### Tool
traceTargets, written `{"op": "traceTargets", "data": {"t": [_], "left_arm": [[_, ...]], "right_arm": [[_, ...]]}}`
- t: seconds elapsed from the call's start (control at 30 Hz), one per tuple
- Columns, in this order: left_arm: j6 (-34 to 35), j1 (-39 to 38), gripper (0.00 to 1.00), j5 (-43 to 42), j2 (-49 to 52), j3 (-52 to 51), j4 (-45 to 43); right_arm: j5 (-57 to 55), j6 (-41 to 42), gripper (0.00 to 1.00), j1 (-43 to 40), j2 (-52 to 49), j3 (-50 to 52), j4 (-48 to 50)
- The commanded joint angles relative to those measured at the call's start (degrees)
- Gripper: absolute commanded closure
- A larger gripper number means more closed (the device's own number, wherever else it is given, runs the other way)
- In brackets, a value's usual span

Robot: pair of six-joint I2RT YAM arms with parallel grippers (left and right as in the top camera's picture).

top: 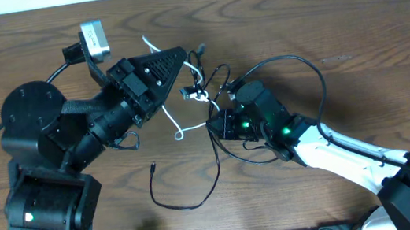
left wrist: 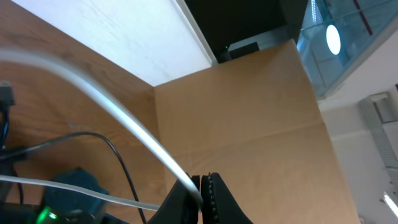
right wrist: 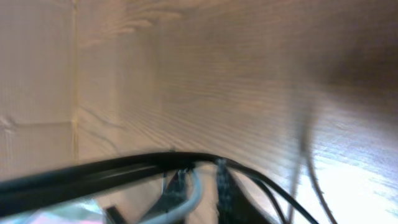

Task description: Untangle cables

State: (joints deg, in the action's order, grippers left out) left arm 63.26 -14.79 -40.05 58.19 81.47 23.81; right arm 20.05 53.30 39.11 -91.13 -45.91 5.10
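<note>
Progress early: we see white cable (left wrist: 124, 124) and black cable (right wrist: 93, 172) crossed on table (top: 335, 18). Left gripper (left wrist: 201, 185) pinched on white cable; right gripper (top: 219, 123) nearly closed. Pulling apart remains, we judge.

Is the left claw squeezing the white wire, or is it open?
Shut. In the left wrist view the left gripper's jaws are pressed together, and the white wire runs straight into them.
</note>
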Motion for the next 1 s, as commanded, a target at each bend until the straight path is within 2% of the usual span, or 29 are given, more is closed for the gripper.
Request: {"op": "traceTargets", "data": {"t": [0.0,0.13,0.37,0.47,0.57,0.63,0.67,0.77,0.97], "left_arm": [[0.9,-0.02,0.93,-1.51,-2.43,0.74,-0.81],[0.9,0.79,0.92,-1.01,-4.24,0.74,-0.79],[0.9,7.91,0.93,-1.07,-8.2,0.74,-0.55],[0.87,10.64,0.93,-1.09,-9.35,0.72,0.39],[0.87,11.02,0.93,-1.09,-9.22,0.72,1.01],[0.9,11.02,0.92,-1.09,-9.01,0.68,1.4],[0.9,11.02,0.93,-1.11,-8.85,0.57,1.42],[0.92,11.02,0.93,-1.14,-8.52,0.5,1.62],[0.92,10.95,0.93,-1.4,-8.37,0.5,1.92]], "right_arm": [[-1.2,-0.66,0.99,-1.7,-0.2,-0.26,-0.48],[-1.11,-0.68,0.99,-5.57,0.94,-0.24,-5.68],[-1.22,-4.66,0.99,-19.19,4.37,-0.24,-22.45],[5.77,-9.79,0.96,-24.5,5.64,-0.24,-24.96],[18.38,-13.46,0.76,-27.06,6.25,-0.26,-21.97],[28.06,-13.53,0.58,-27.56,6.29,-0.26,-17.9],[33.88,-13.46,0.44,-27.5,6.29,-0.26,-14.6],[41.05,-9.16,0.36,-26.27,6.29,-0.26,-6.69],[41.05,-0.7,0.25,-20.44,6.27,-0.26,4.7]]}}
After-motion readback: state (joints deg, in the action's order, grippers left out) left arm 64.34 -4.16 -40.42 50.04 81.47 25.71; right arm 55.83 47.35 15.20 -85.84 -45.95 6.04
